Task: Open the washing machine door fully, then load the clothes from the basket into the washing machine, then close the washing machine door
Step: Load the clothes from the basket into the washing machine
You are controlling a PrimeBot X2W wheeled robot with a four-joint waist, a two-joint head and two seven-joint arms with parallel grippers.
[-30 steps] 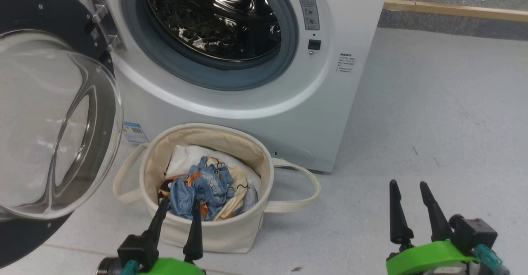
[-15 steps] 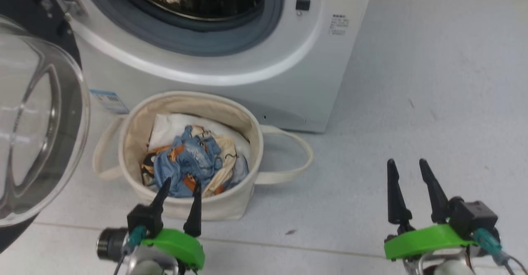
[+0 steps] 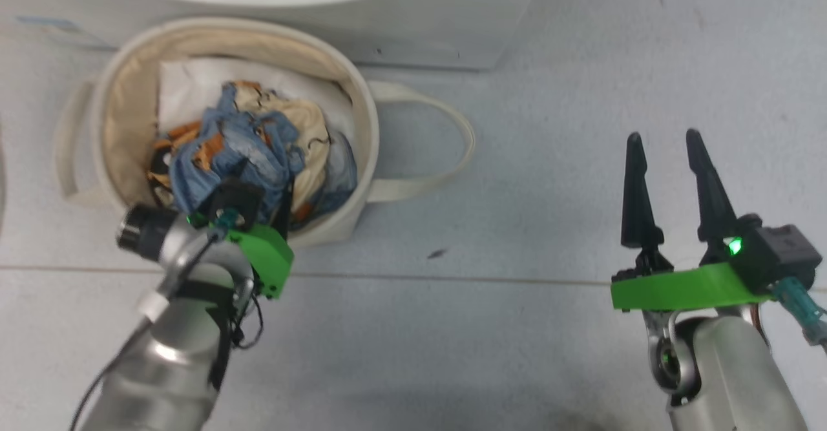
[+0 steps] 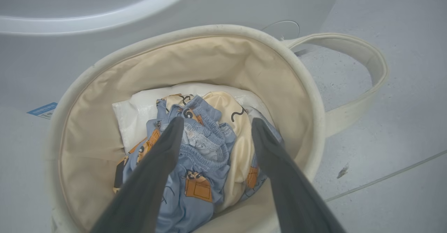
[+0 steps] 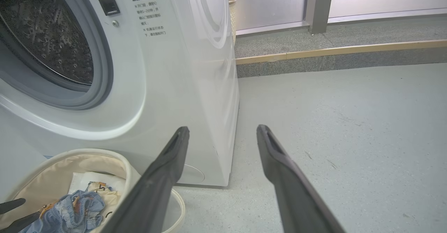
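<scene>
Washing machine [image 5: 167, 86]: white front-loader, at the top of the head view and on the left of the right wrist view. The steel drum [image 5: 45, 34] is exposed inside the grey seal [image 5: 103, 68]. A printed text label [image 5: 148, 16] and a small black latch slot [image 5: 109, 5] sit right of the opening.

Floor [image 3: 581, 95]: pale grey, with a seam line running across below the basket. A raised step with a wooden edge strip [image 5: 331, 51] is behind the machine.

Basket [image 3: 366, 127]: cream canvas tub, on the floor just in front of the machine's base. It's upright, one loop handle [image 3: 452, 159] lying out to the right.

White cloth [image 4: 139, 103]: inside the basket, under and behind the pile, toward the machine side.

Clothes [image 4: 206, 145]: in the basket, bunched in one heap on top of the white cloth. Light blue with orange-brown prints, a cream piece on the right, and a gathered blue waistband on top.

Left gripper [image 4: 214, 121]: pointed down into the basket, jaws spread. One finger is on each side of the waistband, tips still above the pile. Not clamped on anything.

Right gripper [image 3: 663, 137]: jaws spread, nothing between them. It's over bare floor, well apart from the basket on its left, fingers aimed past the machine's front corner.

Blue sticker [image 4: 42, 110]: low on the machine front, left of the basket.

Dark speck [image 3: 438, 253]: on the floor, near the basket's right side.
</scene>
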